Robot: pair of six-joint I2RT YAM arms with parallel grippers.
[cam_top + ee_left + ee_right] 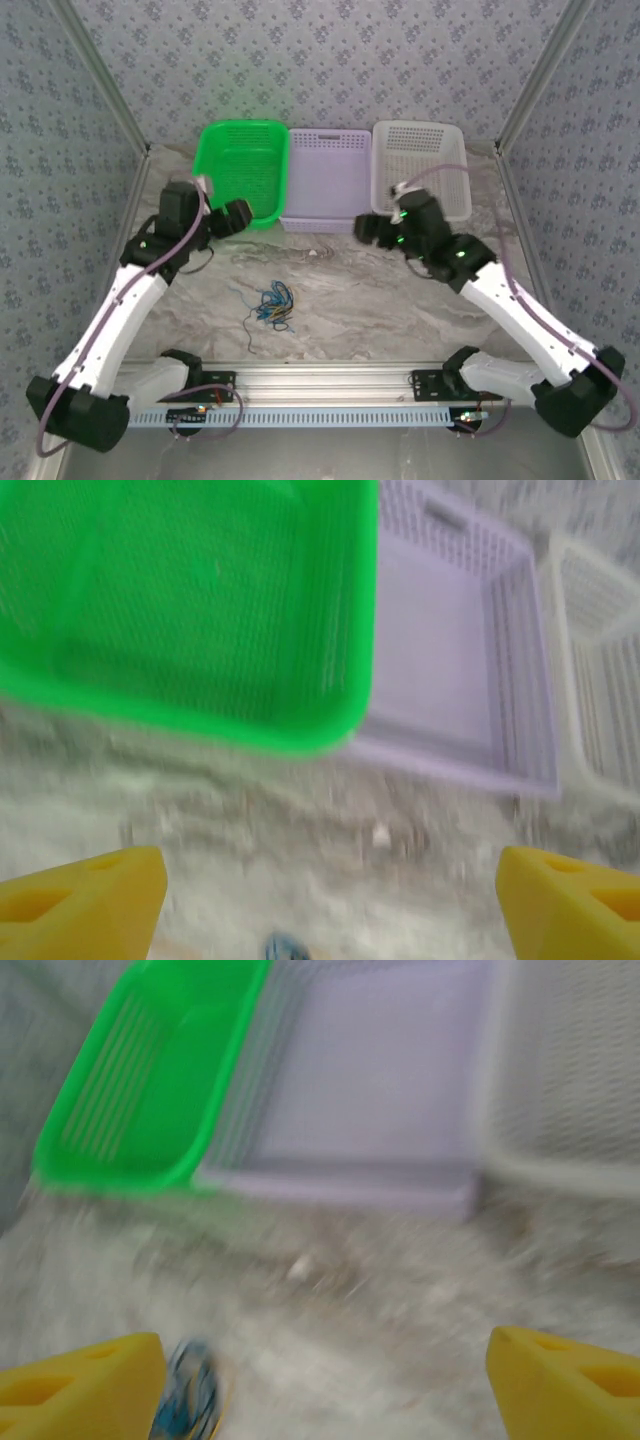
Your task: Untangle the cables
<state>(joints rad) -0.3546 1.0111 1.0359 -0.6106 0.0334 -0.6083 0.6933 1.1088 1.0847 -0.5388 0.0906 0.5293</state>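
Note:
The cables (272, 305) lie as a small tangle of thin blue, black and yellow-olive wires on the marble tabletop, near the front middle. My left gripper (238, 218) hovers by the green basket, up and left of the tangle. Its yellow fingers (90, 900) stand wide apart and open, with nothing between them. A blurred blue bit of the cables (285, 947) shows at the bottom edge there. My right gripper (365, 228) hangs up and right of the tangle, open and holding nothing (325, 1380). The cables (190, 1400) appear beside its left finger (80, 1385).
Three baskets stand in a row at the back: green (240, 170), purple (328, 180) and white (422, 170). A small white speck (312, 255) lies on the table in front of the purple basket. Patterned walls close in the sides.

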